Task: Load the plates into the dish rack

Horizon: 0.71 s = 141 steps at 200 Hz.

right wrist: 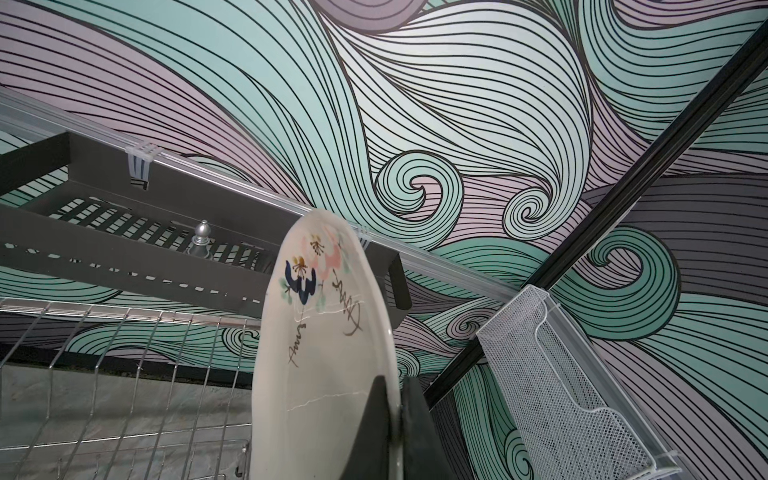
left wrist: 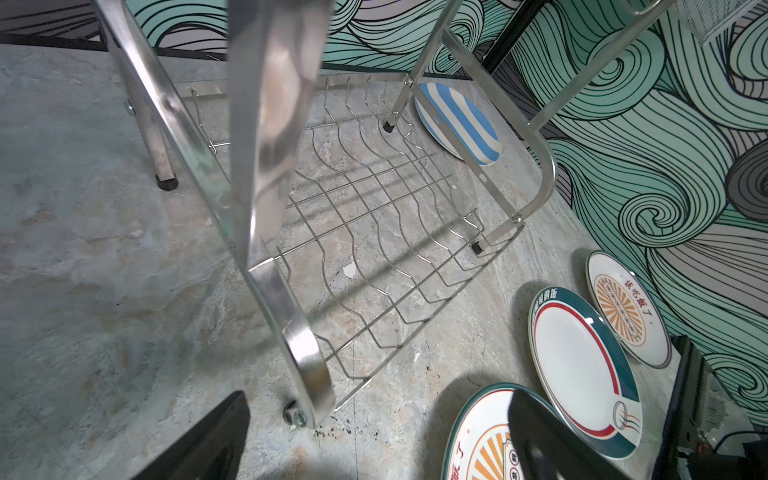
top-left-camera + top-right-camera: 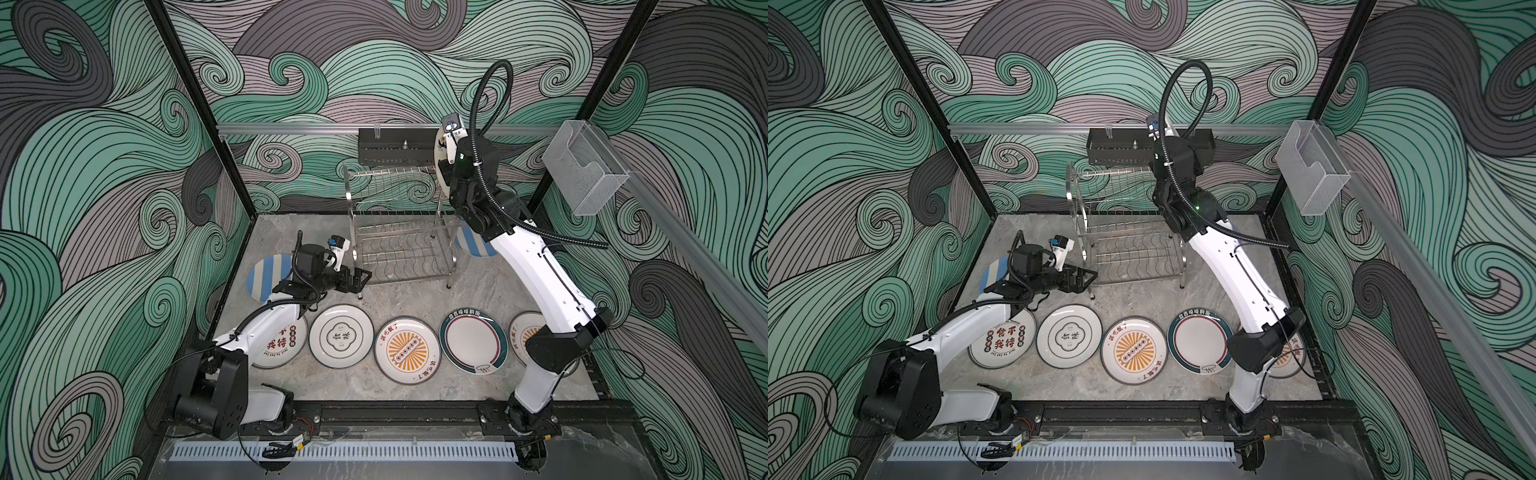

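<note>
Grey marble bench (image 3: 415,299) inside a booth with green and grey wave walls (image 3: 104,166). Nearest, along the lower part of both top views, a row of five plates lying flat: red-character plate (image 3: 286,347) partly under the left arm (image 3: 266,328), white plate with black characters (image 3: 340,336), orange sunburst plate (image 3: 406,350), green-rimmed plate (image 3: 473,341), second sunburst plate (image 3: 521,332) half hidden by the right arm (image 3: 540,274). Farther, left of centre, left tool (image 3: 362,279) released, jaws wide apart, just beside the front left leg of the dish rack (image 3: 399,241). One blue-striped plate (image 3: 261,277) flat behind the left arm, another blue-striped plate (image 3: 471,245) flat just right of the rack. Farthest, in the upper centre, right tool (image 1: 395,436) clenched on the rim of a cream flower plate (image 1: 324,332), held on edge, upright, over the right end of the upper tier; contact with the wires impossible to tell.
</note>
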Motion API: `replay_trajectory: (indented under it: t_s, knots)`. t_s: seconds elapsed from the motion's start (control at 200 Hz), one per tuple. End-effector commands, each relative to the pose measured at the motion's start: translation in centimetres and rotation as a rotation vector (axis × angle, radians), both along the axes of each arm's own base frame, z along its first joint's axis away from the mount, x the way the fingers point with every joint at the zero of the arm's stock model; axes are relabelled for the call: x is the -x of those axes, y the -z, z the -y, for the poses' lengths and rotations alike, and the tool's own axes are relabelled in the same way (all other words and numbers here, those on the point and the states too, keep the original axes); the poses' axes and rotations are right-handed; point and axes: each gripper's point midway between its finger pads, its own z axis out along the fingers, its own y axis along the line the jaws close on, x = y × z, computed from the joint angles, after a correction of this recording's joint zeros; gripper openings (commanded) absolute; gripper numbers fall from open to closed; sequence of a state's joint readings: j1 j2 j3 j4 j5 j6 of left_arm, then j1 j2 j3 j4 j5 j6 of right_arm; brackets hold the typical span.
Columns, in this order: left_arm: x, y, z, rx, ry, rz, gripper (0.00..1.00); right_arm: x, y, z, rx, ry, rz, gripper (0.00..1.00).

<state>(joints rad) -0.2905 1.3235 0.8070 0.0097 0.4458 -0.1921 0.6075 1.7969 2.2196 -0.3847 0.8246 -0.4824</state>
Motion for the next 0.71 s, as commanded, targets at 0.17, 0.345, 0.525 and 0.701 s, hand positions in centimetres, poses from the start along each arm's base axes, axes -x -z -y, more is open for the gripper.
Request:
replay_trajectory:
  t_s: [0.17, 0.345, 0.525, 0.701]
  knots:
    - [0.7, -0.7, -0.8, -0.01, -0.05, 0.001, 0.98, 0.0, -3.5, 0.8, -0.074, 0.049, 0.127, 0.0]
    - [0.8, -0.7, -0.8, -0.005, -0.05, -0.005, 0.98, -0.4, -2.9, 0.4, -0.087, 0.04, 0.115, 0.0]
    - [0.9, -0.7, -0.9, -0.005, -0.054, -0.003, 0.98, -1.1, -1.7, 0.7, -0.081, 0.067, 0.091, 0.0]
    - [0.9, -0.8, -0.9, -0.001, -0.055, -0.004, 0.99, -1.6, -0.7, 0.9, -0.081, 0.078, 0.067, 0.0]
